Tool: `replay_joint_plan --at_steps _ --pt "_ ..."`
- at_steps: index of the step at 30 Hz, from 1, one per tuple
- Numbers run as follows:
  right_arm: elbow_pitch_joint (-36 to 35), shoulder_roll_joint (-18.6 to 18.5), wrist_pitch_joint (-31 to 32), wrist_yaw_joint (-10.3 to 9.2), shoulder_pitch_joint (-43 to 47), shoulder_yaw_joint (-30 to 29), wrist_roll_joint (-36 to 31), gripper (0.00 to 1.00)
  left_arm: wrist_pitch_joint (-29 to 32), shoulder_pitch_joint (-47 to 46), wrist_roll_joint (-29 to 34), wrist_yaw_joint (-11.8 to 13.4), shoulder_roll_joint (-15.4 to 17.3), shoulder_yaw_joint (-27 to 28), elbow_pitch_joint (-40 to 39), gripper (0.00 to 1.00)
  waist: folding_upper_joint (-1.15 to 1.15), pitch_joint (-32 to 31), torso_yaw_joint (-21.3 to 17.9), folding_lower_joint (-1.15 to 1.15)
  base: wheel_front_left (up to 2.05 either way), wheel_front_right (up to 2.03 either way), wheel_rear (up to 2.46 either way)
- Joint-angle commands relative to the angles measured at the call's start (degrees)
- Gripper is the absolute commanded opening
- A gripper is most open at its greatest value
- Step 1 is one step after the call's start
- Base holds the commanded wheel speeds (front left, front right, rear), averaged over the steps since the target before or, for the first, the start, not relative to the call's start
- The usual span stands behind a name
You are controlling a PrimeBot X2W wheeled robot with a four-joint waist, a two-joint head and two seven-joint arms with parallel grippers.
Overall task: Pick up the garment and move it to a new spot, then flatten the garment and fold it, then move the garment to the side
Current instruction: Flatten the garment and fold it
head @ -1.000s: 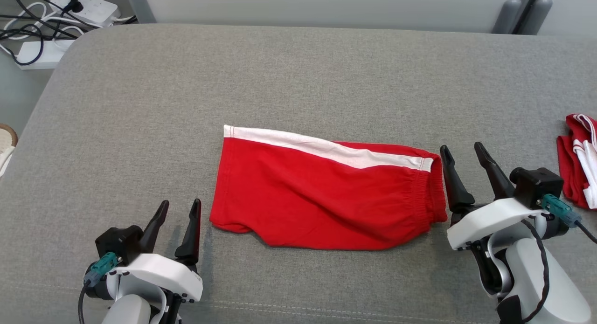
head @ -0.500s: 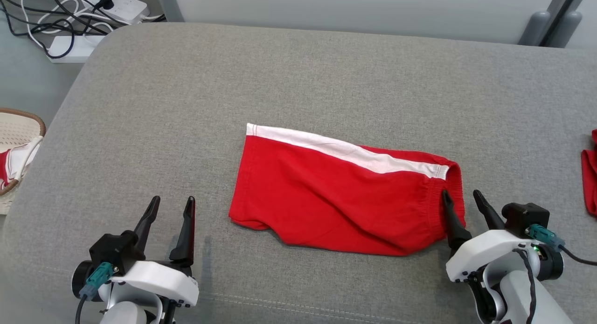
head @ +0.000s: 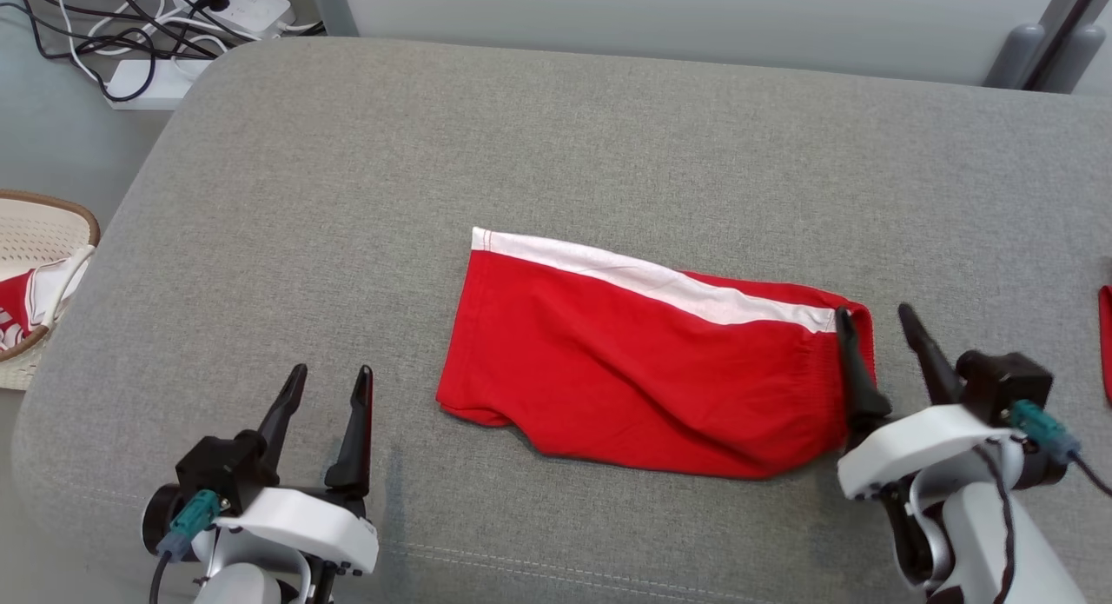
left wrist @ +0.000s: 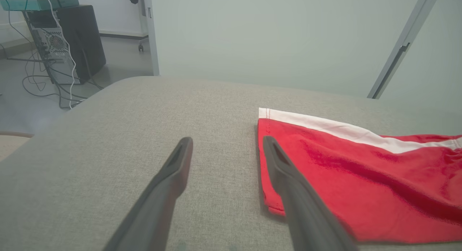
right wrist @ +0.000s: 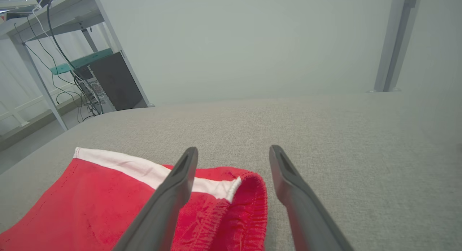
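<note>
- Right gripper (head: 873, 312) crept forward onto the right-hand end of the red shorts (head: 643, 369), jaws spread.
- Left gripper (head: 333, 371) spread too, farther off; shorts run sideways between the 2.

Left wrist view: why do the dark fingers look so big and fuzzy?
Left wrist view: the fingers sit right by the lens, so they swell and blur; the red shorts look clearer. Right wrist view: same. Head view: even light, faint shadow beside the left gripper.
</note>
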Motion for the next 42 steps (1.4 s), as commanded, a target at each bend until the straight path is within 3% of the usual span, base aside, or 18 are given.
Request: replay_joint_plan --at_steps 1,7,17,32,42 --pt "-0.94 0.51 -0.6 0.24 1.01 2.15 -0.61 1.0 -0.34 0.33 -0.09 -0.37 0.53 1.32 -1.24 1.0 0.0 -0.09 -0.04 0.0 0.0 0.0 0.0" --pt "5.63 0.53 -0.6 0.24 -0.12 3.99 -5.34 1.0 -0.34 -0.01 -2.25 -0.39 0.43 0.67 -0.23 1.0 0.0 0.15 0.05 0.0 0.0 0.0 0.0" --pt "11.89 0.54 -0.6 0.24 -2.96 -0.29 -8.91 1.0 -0.34 0.16 -4.71 -0.4 0.39 0.62 0.49 1.0 0.0 1.3 0.16 0.0 0.0 0.0 0.0" --pt "17.81 0.54 -0.6 0.24 -5.67 5.26 8.39 1.0 -0.34 -1.13 -5.14 -0.4 0.36 0.04 0.64 1.0 0.0 2.68 0.65 0.0 0.0 0.0 0.0" --pt "21.93 0.54 0.9 0.24 -7.83 17.9 23.27 1.0 -0.34 -1.29 -4.72 -0.4 0.36 -0.88 0.52 1.0 0.0 2.98 1.52 0.0 0.0 0.0 0.0"
